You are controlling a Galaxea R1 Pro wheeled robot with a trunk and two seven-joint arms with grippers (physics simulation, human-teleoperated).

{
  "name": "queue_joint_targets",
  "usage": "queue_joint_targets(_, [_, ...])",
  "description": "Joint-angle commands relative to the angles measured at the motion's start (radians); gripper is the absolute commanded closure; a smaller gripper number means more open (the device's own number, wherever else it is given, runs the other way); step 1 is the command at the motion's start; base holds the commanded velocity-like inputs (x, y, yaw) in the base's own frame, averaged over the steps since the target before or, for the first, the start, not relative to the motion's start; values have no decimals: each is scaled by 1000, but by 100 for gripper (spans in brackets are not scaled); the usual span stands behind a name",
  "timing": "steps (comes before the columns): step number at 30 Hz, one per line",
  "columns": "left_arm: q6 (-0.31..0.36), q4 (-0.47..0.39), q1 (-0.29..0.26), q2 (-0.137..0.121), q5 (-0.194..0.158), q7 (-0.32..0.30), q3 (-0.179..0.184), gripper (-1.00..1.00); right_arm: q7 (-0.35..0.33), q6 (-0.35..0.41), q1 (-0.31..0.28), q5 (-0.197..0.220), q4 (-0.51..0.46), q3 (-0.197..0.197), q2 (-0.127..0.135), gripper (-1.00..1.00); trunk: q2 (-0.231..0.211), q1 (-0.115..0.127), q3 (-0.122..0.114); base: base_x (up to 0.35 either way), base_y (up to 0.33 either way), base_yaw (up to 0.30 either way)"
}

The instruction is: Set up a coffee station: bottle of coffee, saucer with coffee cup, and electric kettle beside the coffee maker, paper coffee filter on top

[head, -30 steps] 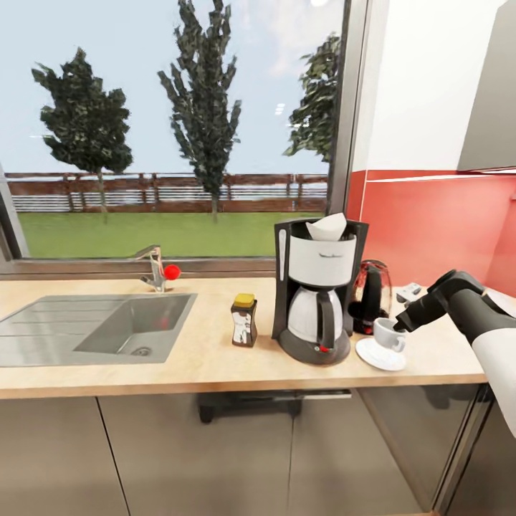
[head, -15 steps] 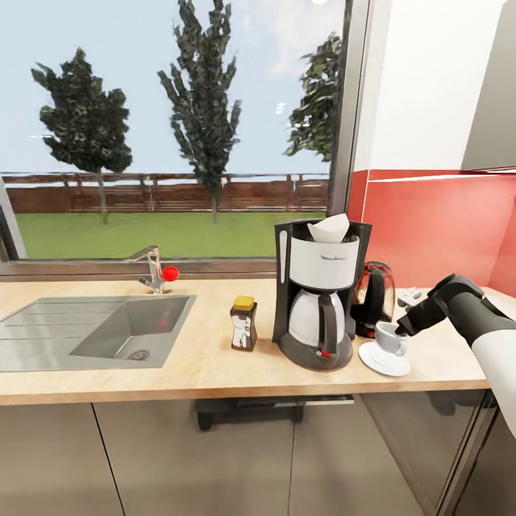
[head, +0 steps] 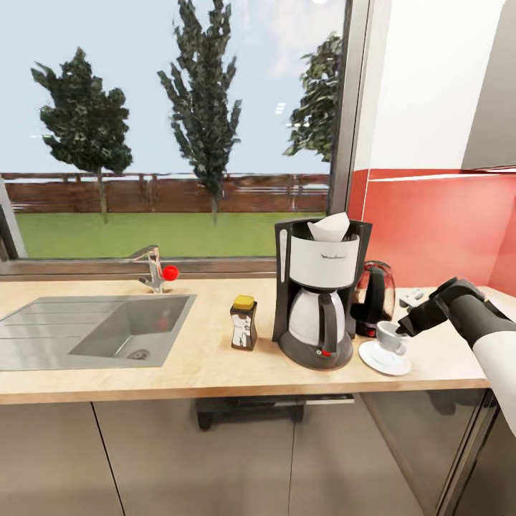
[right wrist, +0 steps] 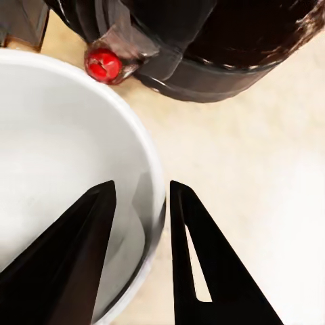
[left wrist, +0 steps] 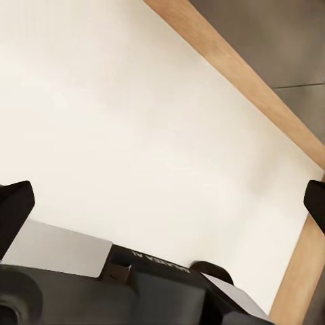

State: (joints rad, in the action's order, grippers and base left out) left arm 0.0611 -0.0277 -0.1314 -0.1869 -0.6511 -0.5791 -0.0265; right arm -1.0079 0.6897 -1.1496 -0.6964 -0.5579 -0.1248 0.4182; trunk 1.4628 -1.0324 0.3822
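Straddling the cup [head: 390,336] rim with our right tool [head: 403,330], we see it sits on the saucer [head: 385,357] beside the coffee maker [head: 319,290]; left tool [left wrist: 162,203] spread.

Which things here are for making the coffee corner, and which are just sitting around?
For the job:
tall black drip coffee maker
white paper filter on top
brown yellow-lidded coffee jar
clear glass kettle
small white cup on round white saucer
right end effector, at the cup's rim
light-wood countertop

Just around:
grey steel sink
metal tap
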Motion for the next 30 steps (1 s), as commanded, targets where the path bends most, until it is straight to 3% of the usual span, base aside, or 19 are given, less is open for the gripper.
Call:
queue_joint_targets(1, [6, 0, -1, 0, -4, -4, -3, -100, -6, 1, -1, 6, 1, -3, 2, 100, 8, -4, 4, 0, 0, 0])
queue_joint_targets(11, [-17, 0, -1, 0, -4, -4, -3, -100, -2, -2, -1, 26, 5, 16, 3, 100, 78, -42, 36, 0, 0, 0])
queue_joint_targets(30, [-18, 0, -1, 0, -4, -3, -3, -100, 42, -2, -1, 26, 4, 43, 4, 100, 78, -42, 36, 16, -12, 0])
